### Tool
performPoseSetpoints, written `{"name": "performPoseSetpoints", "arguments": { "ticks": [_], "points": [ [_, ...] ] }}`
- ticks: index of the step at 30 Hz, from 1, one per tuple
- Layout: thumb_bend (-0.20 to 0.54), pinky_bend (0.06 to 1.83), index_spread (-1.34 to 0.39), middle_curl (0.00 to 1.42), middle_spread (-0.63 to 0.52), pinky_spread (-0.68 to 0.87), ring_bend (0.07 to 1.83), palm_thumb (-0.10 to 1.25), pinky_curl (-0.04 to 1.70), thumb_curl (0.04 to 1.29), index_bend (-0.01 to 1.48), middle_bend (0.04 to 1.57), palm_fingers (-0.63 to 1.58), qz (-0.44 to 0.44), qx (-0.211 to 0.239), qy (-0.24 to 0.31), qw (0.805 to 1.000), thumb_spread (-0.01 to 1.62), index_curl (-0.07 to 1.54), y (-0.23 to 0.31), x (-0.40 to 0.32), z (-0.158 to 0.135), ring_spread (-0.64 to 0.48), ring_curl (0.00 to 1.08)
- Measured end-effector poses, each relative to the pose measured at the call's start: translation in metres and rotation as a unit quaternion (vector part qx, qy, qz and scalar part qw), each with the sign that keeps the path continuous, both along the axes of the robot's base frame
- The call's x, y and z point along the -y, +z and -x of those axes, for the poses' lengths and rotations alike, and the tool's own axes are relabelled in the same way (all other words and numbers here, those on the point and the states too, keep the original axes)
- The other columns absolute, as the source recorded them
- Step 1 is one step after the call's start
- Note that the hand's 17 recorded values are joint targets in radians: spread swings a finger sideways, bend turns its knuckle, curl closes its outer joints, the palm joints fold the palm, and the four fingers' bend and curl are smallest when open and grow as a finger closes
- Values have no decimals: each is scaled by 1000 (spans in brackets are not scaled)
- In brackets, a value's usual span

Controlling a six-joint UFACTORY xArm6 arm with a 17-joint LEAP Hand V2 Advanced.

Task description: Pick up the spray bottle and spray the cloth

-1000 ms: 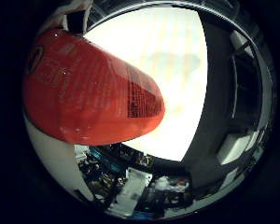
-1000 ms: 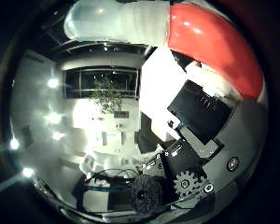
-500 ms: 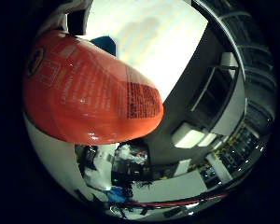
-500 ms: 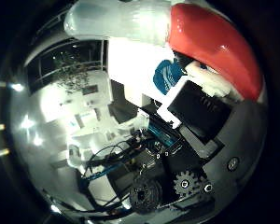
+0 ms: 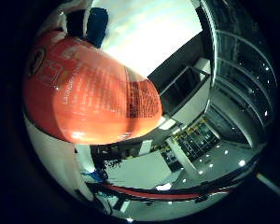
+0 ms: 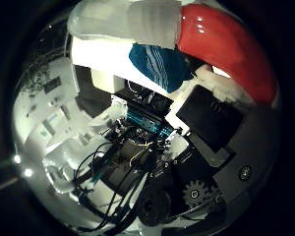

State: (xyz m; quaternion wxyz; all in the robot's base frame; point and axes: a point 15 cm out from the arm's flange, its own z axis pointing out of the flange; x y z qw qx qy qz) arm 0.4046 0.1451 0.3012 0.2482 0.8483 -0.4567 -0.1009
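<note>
Thumb-side view shows fingers (image 6: 211, 118), blue cloth (image 6: 160, 64).

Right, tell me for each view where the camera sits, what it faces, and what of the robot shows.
Little finger side palm view: on the palm, facing the red spray bottle close against it, white table and blue cloth beyond; no clear hand part shows.
Thumb side palm view: on the palm, facing the bottle's red edge, the cloth and the room; the hand, with black and geared parts, shows.
Shared: bottle and cloth.
</note>
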Motion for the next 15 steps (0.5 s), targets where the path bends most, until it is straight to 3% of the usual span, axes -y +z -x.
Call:
{"name": "performPoseSetpoints", "arguments": {
  "ticks": [15],
  "points": [
    [-18,1029,-212,585,-87,-206,1481,1009,1250,898,1109,1364,1201,46,11,20,999,729,758,-30,-33,1,-155,568]
  ]
}}
